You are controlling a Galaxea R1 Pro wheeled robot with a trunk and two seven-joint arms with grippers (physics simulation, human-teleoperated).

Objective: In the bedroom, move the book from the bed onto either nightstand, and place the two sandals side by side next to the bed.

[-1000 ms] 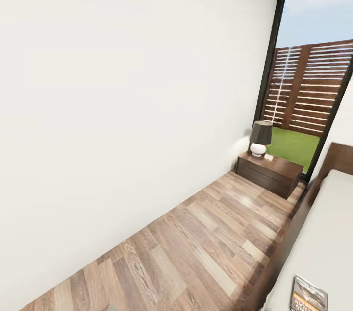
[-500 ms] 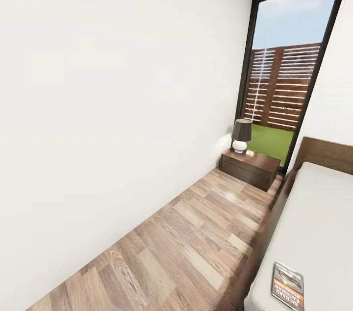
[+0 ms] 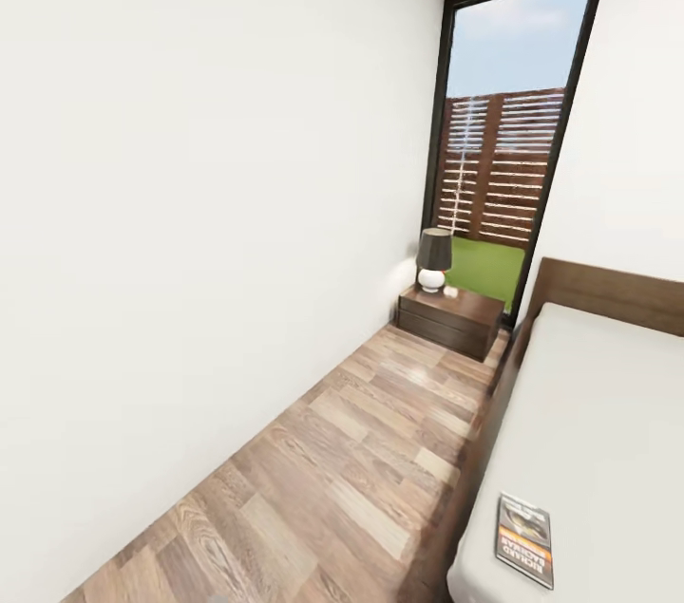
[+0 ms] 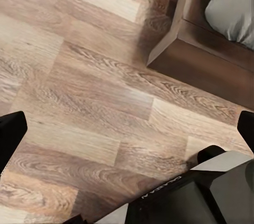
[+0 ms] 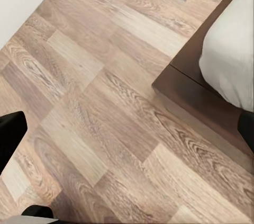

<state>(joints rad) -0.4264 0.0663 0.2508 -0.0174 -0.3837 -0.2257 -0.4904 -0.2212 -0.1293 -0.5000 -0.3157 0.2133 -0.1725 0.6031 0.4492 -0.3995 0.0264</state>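
book [image 3: 524,539] flat on bed [image 3: 589,413] near its edge, nightstand [image 3: 449,319] by window beyond, both grippers' jaws spread wide over bare floor [image 3: 351,461], holding nothing.

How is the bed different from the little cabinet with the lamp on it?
The bed is big and has a pale mattress on top; the nightstand is small and dark brown all over. The bed has a book lying flat on it; the nightstand has a lamp standing up. Both are low, with dark brown wood.
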